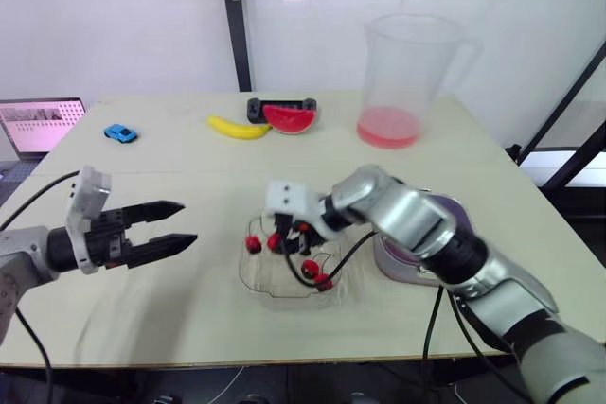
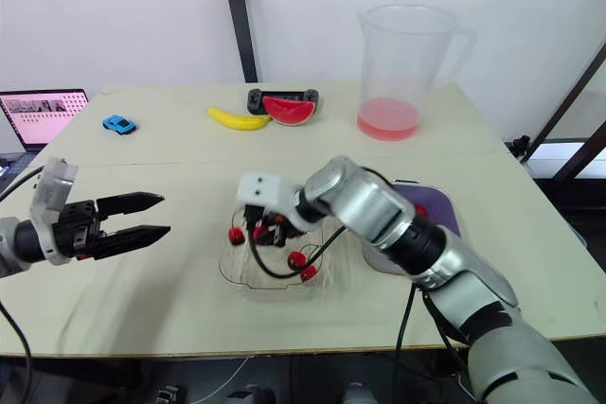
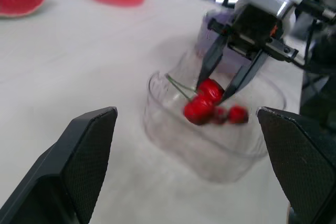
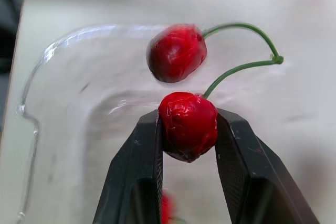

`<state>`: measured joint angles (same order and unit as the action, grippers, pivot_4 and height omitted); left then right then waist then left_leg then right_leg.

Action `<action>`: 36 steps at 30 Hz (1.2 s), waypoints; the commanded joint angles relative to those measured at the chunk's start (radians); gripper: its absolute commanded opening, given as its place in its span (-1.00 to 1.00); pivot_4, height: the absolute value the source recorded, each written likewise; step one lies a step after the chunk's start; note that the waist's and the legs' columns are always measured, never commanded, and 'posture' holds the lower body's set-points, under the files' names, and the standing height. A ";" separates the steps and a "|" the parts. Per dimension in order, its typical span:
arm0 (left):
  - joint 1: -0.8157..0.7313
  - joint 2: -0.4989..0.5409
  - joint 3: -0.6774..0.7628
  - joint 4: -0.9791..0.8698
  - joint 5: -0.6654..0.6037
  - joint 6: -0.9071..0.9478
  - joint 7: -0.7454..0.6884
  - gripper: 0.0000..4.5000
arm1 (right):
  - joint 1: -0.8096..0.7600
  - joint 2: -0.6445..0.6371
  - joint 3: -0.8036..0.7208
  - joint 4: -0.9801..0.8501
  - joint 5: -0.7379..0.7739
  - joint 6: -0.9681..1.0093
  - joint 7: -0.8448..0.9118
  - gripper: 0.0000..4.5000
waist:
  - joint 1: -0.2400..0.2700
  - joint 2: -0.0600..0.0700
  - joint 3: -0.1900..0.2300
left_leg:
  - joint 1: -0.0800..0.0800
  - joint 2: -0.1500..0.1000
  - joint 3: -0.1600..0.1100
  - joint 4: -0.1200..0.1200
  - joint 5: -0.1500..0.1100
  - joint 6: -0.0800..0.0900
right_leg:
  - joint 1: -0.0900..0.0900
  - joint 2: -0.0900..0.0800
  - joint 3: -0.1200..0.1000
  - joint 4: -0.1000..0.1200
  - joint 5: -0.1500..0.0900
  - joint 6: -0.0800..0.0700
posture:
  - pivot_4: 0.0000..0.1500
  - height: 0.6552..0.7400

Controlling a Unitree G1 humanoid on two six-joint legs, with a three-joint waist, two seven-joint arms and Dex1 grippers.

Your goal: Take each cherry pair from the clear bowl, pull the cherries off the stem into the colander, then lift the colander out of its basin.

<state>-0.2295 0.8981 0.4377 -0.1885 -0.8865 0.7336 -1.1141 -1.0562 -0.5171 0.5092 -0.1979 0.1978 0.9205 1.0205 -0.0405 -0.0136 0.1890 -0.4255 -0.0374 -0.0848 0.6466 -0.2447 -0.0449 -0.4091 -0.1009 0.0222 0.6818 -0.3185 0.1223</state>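
**Step in hand:** picking another cherry pair out of the clear bowl (image 1: 270, 289).

- Right gripper (image 3: 216, 88): reaches down into the bowl, its 2 fingers closed narrowly on 1 held cherry (image 4: 188, 125). The second cherry (image 4: 177, 52) of the pair hangs by the stem just beyond. The green stem (image 4: 275, 59) joins the 2 cherries.
- Left gripper (image 1: 187, 223): hovers above the desk (image 1: 170, 153), well to the left of the bowl. Its fingers are spread moderately, holding nothing, tips aimed at the bowl.
- Loose cherries (image 1: 311, 267): 2 more rest in the bowl around the right gripper.
- Colander (image 2: 437, 207): probably the purple vessel just right of the bowl. The right arm covers most of it, so colander and basin cannot be told apart.

**Progress (judged):** partway, since the bowl still holds cherries and the colander has not been lifted.

**Next move calls for:** lifting the pair clear of the bowl rim and bringing the left gripper in to take the stem or the free cherry. The 2 grippers then pull apart over the colander. The grip sits on rounded fruit, so it may slip.

**Surface:** pale, matte desk.

- 1 clear pitcher (image 1: 412, 73) with a little pink liquid
- 1 banana (image 1: 237, 127)
- 1 watermelon slice (image 1: 289, 118) against a black controller (image 1: 281, 104)
- 1 blue toy car (image 1: 120, 133)
- 1 laptop (image 1: 40, 125) at the far left edge

**Room:** white translucent panels behind the desk, divided by a dark post.
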 commanded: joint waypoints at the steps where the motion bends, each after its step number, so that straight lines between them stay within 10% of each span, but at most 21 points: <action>1: -0.074 -0.023 0.023 0.006 -0.062 0.022 0.051 1.00 | 0.074 -0.042 -0.115 -0.128 -0.002 -0.152 -0.029 -0.39 | -0.001 -0.001 0.000 | 0.000 0.000 0.000 0.000 0.000 0.000 | 0.000 0.000 0.000 0.000 0.000 0.000 | 1.00 1.00; 7: -0.217 -0.092 -0.020 0.032 -0.105 0.064 0.133 1.00 | 0.203 0.001 -0.231 -0.231 -0.003 -0.294 -0.144 -0.39 | -0.006 -0.001 0.000 | 0.000 -0.001 0.001 0.000 0.000 0.000 | 0.000 0.001 0.001 0.001 0.000 0.000 | 1.00 1.00; 13: -0.340 -0.117 -0.113 0.045 -0.136 0.120 0.110 1.00 | 0.350 -0.059 -0.157 -0.225 -0.366 -0.653 -0.384 -0.39 | 0.004 -0.001 -0.001 | 0.000 -0.002 0.000 0.001 0.002 -0.003 | 0.001 0.002 0.000 0.001 0.000 0.000 | 1.00 1.00; 31: -0.532 -0.299 -0.321 0.106 0.004 0.068 0.142 1.00 | 0.366 -0.104 -0.122 -0.200 -0.654 -0.915 -0.363 -0.39 | -0.005 -0.002 -0.001 | 0.001 -0.002 0.001 0.001 0.004 -0.007 | 0.002 0.003 0.001 0.001 0.000 0.000 | 1.00 1.00; 36: -0.556 -0.309 -0.331 0.125 0.043 0.077 0.188 0.12 | 0.349 -0.099 -0.134 -0.170 -0.672 -0.955 -0.354 -0.40 | -0.003 -0.002 -0.001 | 0.001 -0.002 0.001 0.001 0.005 -0.008 | 0.002 0.003 0.001 0.001 0.000 0.000 | 1.00 1.00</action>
<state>-0.7584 0.5885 0.0912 -0.0428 -0.8387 0.8053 -0.9366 -0.6823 -0.6174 0.4081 -0.3528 -0.4670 -0.0130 0.6658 -0.0439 -0.0151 0.1883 -0.4247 -0.0392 -0.0844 0.6480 -0.2402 -0.0525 -0.4073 -0.0976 0.0230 0.6824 -0.3184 0.1223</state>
